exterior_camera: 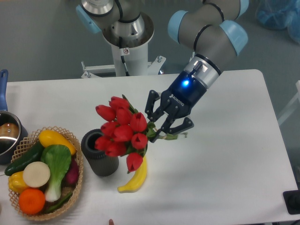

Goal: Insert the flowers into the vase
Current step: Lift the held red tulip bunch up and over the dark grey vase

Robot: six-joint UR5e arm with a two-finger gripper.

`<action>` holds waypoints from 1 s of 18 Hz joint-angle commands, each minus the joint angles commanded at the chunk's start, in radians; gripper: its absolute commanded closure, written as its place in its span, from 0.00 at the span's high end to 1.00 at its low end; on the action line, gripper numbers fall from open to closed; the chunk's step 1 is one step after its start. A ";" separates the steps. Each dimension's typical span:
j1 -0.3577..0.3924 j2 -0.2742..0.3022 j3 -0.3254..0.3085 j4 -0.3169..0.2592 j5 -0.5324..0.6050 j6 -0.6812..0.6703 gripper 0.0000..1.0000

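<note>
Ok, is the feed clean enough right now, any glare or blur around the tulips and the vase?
Fixed camera: even, soft lighting, no glare on the table; flowers and gripper look sharp, barely smeared; the vase is dark, its inside unreadable.

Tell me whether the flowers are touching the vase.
Cannot tell. In the camera view the flowers, gripped by the gripper, overlap the vase rim, but one view cannot separate contact from height above it.

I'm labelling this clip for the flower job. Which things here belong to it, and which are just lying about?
Part of the job:
- flowers, held by the end effector
- vase, upright on the table

Just lying about:
- banana in front of the vase
- woven basket of vegetables and fruit
- pot at the left edge
</note>
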 joint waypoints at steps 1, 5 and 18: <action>-0.006 -0.009 -0.008 0.008 -0.027 0.015 0.35; -0.041 -0.011 -0.046 0.012 -0.152 0.011 0.35; -0.098 0.020 -0.109 0.009 -0.324 0.006 0.35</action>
